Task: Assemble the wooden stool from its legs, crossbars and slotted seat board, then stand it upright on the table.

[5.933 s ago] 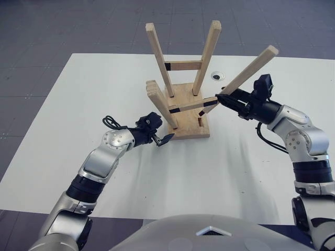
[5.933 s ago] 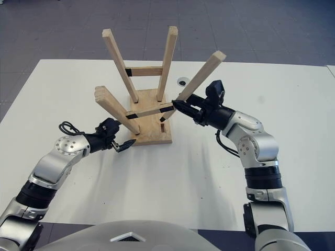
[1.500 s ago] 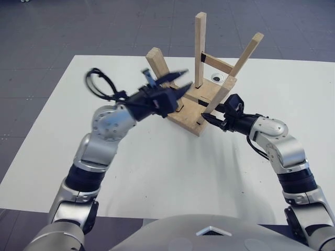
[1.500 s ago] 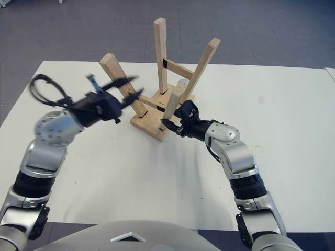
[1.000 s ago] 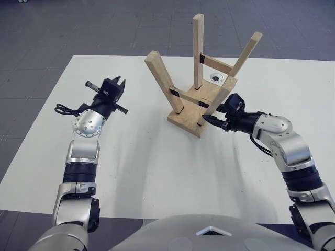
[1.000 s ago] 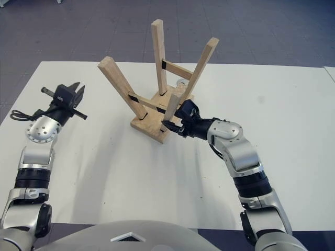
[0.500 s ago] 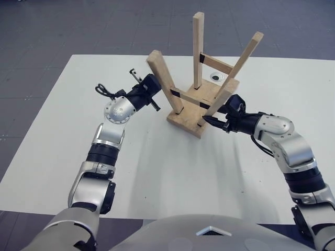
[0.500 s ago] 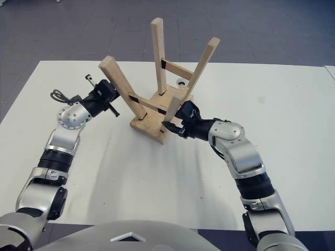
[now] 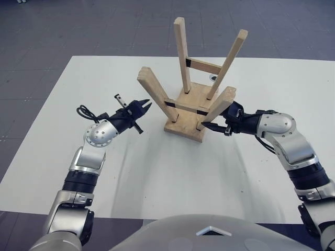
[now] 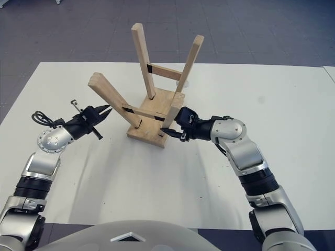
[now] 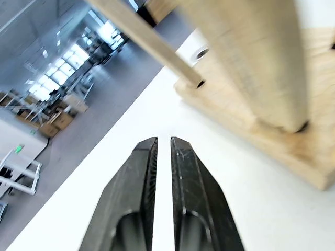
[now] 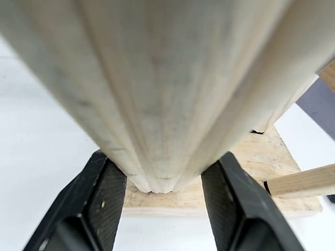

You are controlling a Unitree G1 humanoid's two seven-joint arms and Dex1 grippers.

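We are seeing the stool (image 9: 184,124) resting upside down on the white table (image 9: 157,172), nearer the far edge than the near one and about midway between the left and right edges. Its seat board (image 9: 192,98) is lying flat on the table, so the stool's long axis is running upward, with the four legs splaying out as they rise. The near-left leg (image 9: 155,95) is leaning toward the table's left edge, and the far-right leg (image 9: 228,60) is tilting toward the right edge. Two crossbars (image 9: 205,65) are bridging pairs of legs.

The right arm is reaching in from the right edge with its forearm low over the table. The right gripper (image 9: 208,125) is clenching the near-right leg (image 9: 220,107) just above the seat board, one finger on each side.

The left arm is bending at the elbow, and the left gripper (image 9: 146,106) is pointing at the near-left leg, just beside it and apart. Its fingers (image 11: 137,172) are lying almost together with a thin slit between, grasping nothing.
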